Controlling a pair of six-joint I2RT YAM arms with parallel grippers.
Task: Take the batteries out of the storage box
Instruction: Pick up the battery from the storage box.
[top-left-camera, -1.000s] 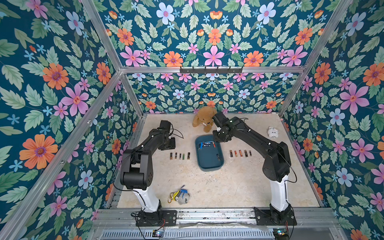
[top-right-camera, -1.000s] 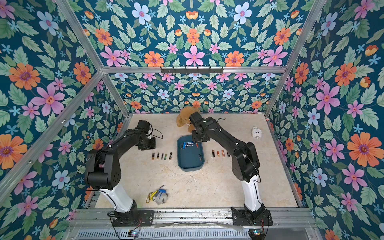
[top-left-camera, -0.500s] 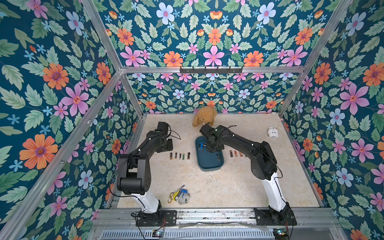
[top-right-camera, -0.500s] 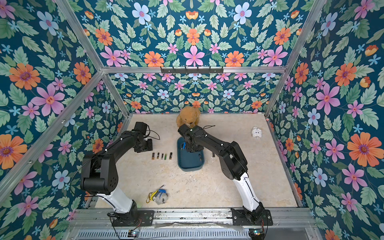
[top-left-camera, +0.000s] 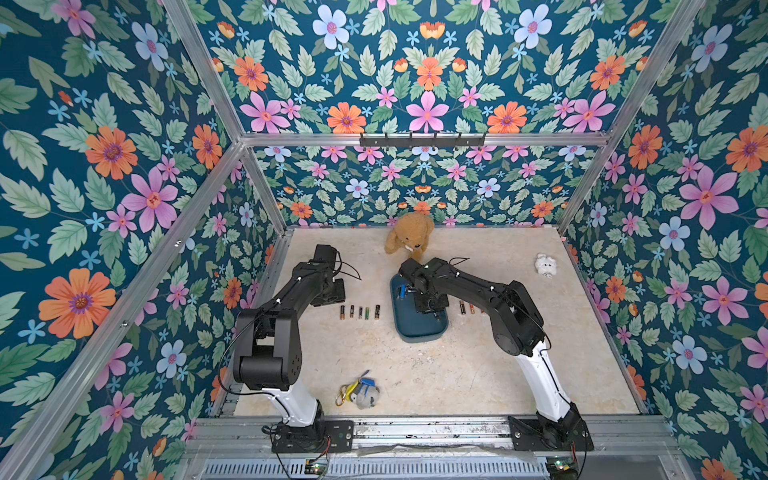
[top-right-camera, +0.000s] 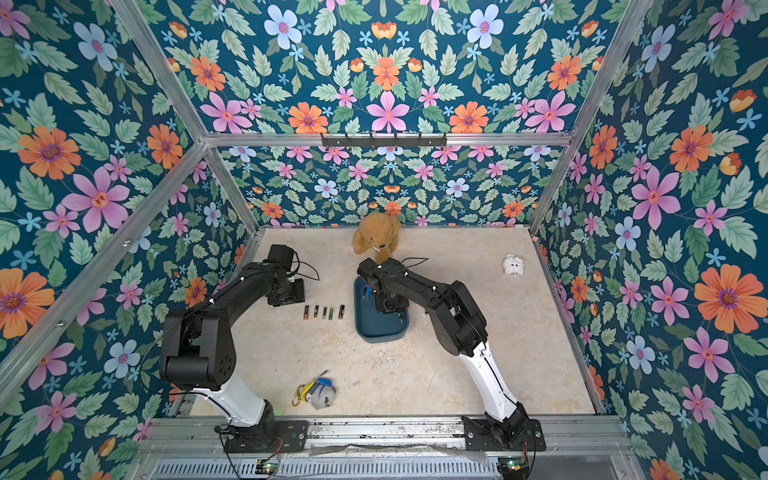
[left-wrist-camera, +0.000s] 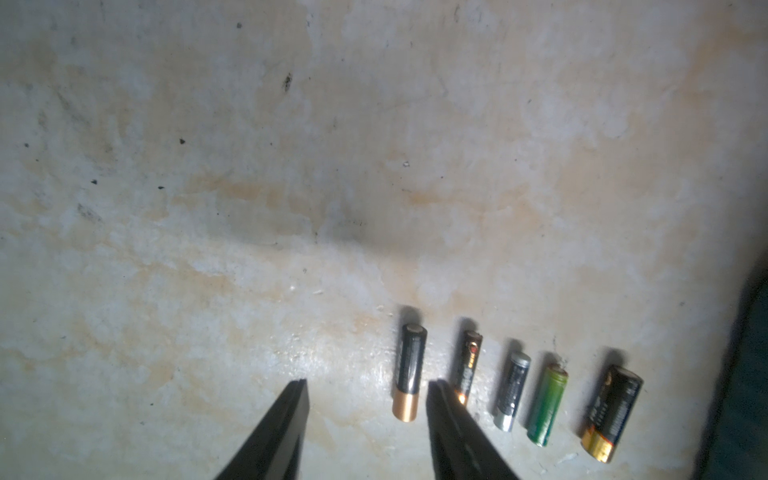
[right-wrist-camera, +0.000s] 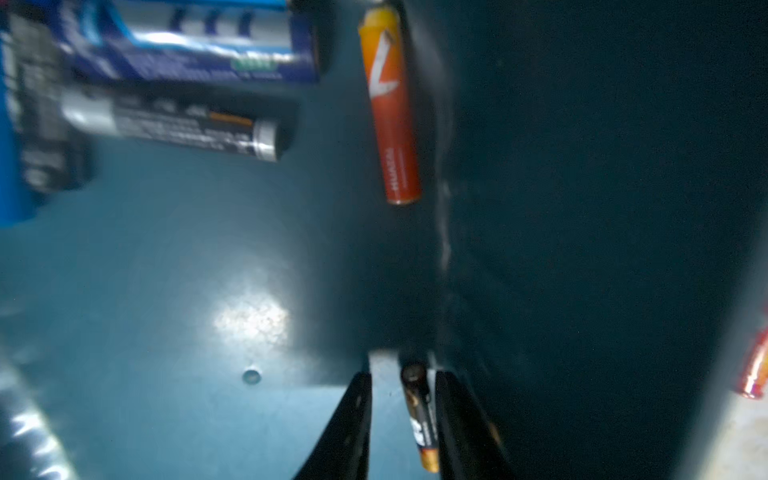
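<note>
Top views bright, sharp; right wrist view dim, blurred, box glare.

I see the teal storage box (top-left-camera: 419, 324) lying flat mid-table with a few batteries (right-wrist-camera: 199, 129) at its far end, an orange one (right-wrist-camera: 390, 112) along its wall. Five batteries (top-left-camera: 360, 312) lie in a row just beside it.

Robot test cell: aluminium frame (top-left-camera: 199, 195), floral wallpaper walls (top-left-camera: 104, 145), two mounted arms.
</note>
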